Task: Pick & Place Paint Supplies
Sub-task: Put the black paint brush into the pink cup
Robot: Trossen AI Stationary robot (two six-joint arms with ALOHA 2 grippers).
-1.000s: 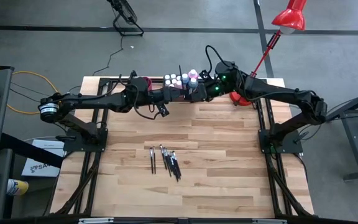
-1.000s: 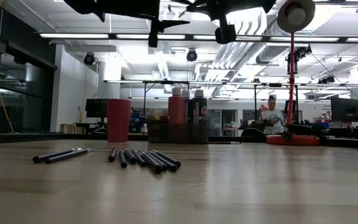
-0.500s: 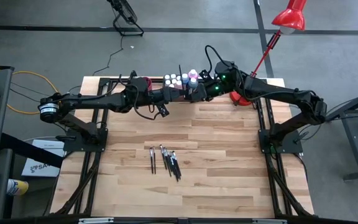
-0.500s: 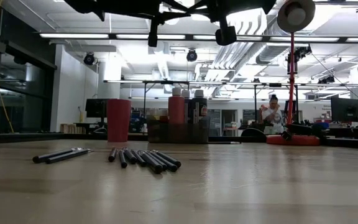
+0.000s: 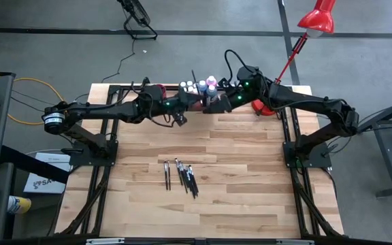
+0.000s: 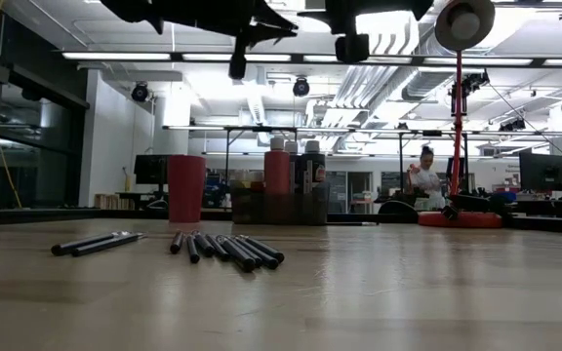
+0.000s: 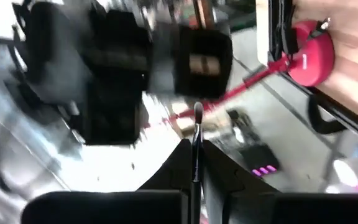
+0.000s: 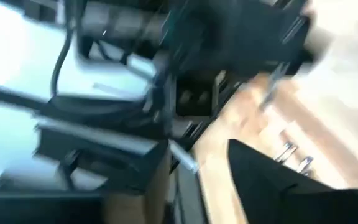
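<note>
Above wooden table (image 5: pixel 237 170), left gripper (image 7: pixel 194 163) grips paintbrush (image 7: pixel 197 134); right jaws' state seemingly unclear.

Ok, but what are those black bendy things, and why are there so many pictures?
They are two robot arms working at a wooden table. One picture looks down from above, one looks across the tabletop, and two come from little cameras on the arms' wrists. The left arm and the right arm meet over the far edge, by the paint bottles. The left arm's jaws are shut on a thin paintbrush. More paintbrushes lie on the wood nearer the front. A red cup and a red lamp stand at the back.
</note>
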